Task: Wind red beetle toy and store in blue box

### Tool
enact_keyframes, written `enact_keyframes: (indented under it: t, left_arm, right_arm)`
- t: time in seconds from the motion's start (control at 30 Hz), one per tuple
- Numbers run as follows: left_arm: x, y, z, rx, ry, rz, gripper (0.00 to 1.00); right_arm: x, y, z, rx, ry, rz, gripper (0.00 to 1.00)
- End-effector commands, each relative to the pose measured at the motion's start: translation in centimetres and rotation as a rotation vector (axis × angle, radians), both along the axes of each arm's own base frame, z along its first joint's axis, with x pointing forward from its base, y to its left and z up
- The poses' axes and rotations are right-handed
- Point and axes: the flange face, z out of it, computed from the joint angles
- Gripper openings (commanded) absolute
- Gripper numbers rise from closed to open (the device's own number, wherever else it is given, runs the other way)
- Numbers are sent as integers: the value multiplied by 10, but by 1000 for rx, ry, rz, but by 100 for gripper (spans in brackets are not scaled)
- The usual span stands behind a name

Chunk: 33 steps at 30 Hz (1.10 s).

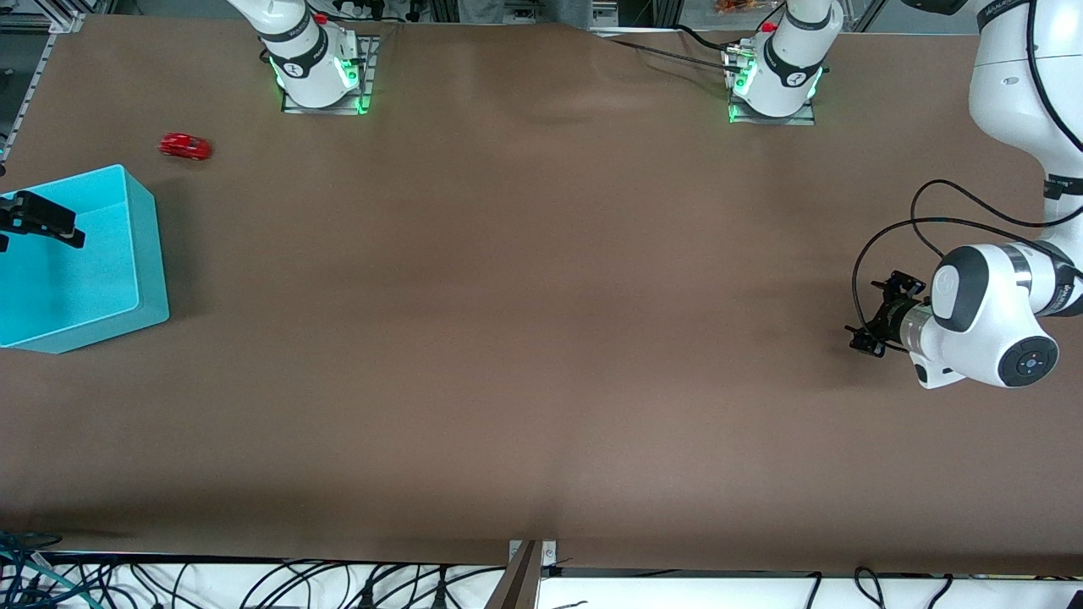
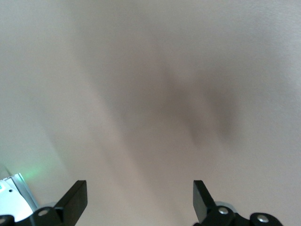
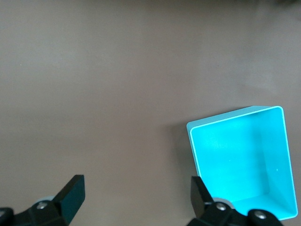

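The red beetle toy point(image 1: 184, 145) stands on the bare table toward the right arm's end, farther from the front camera than the blue box point(image 1: 80, 262), with a small gap between them. It shows in neither wrist view. The blue box point(image 3: 240, 162) is empty inside. My right gripper point(image 3: 138, 190) hangs open high up beside the box, with only table between its fingers; its black hand point(image 1: 41, 220) shows at the front view's edge. My left gripper point(image 2: 139, 190) is open and empty over bare table at the left arm's end.
Brown table point(image 1: 525, 321) spreads wide between the two arms. The left arm's bent elbow and wrist point(image 1: 994, 326) hang over the table's end, with a black cable point(image 1: 897, 228) looping beside them. Both arm bases point(image 1: 317, 68) stand along the edge farthest from the front camera.
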Motion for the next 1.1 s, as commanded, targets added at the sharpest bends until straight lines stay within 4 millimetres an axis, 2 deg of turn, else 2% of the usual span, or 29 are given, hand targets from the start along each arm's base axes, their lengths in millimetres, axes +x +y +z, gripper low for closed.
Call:
enact_keyframes:
  t: [0.0,0.6,0.77,0.87,1.07]
  left_arm:
    - [1,2,20,-73,-5,-108,100]
    - [28,0,91,-232,-113,-502,100]
    - [35,2,103,-276,-149,-633,100]
    - [38,11,113,-294,-173,-698,100]
    - [43,14,122,-286,-197,-726,100]
  right_arm:
    - [2,-1,5,1,-11,-5,100]
    - [2,-2,5,1,-11,-8,100]
    - [2,-1,6,3,-11,-9,100]
    - [2,0,6,3,-11,-9,100]
    - [3,2,6,3,-12,0,100]
